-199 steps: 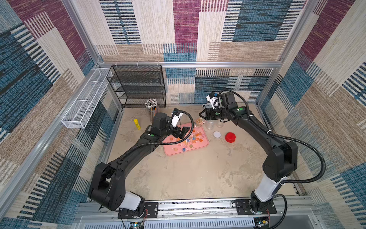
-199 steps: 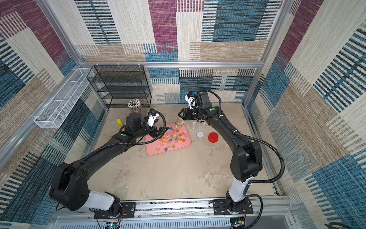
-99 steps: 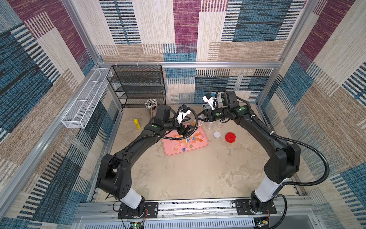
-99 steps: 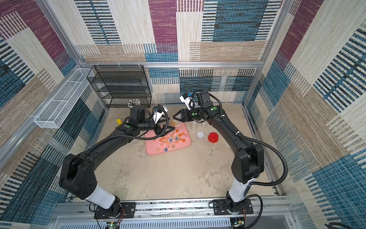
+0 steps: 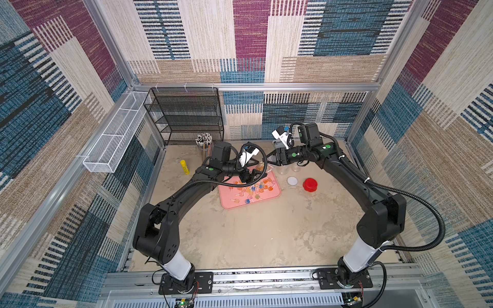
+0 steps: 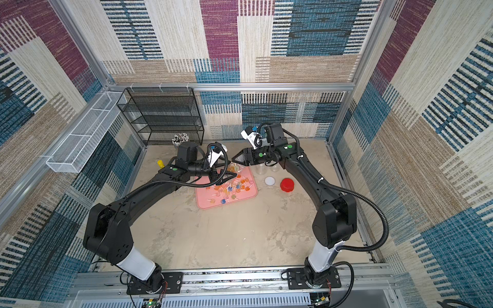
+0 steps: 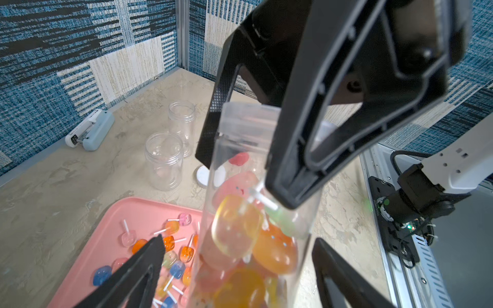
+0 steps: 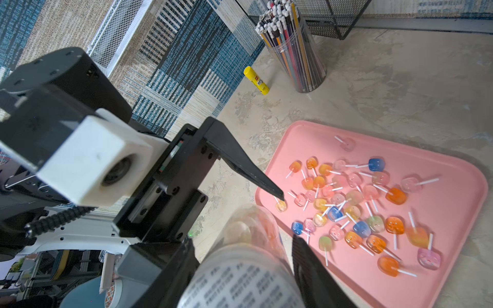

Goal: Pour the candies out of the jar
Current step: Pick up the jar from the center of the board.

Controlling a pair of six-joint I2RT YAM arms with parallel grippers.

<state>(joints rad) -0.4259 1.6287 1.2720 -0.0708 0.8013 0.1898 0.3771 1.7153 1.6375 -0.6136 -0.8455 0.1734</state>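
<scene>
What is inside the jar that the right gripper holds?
Candies with orange, yellow, pink and green heads crowd the base end of the jar; its mouth end looks empty. The right gripper hides one side.

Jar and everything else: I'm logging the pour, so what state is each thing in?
Jar: held in the air, tilted with its mouth end up, candies inside.
Candies: many spread on the tray, some in the jar.
Right gripper: shut on the jar.
Left gripper: open, fingers either side of the jar.
Spare jars: upright, empty, lidless.
Red lid: flat on the table.
White lid: flat on the table.
Pencils: standing upright.
Glue stick: standing upright.
</scene>
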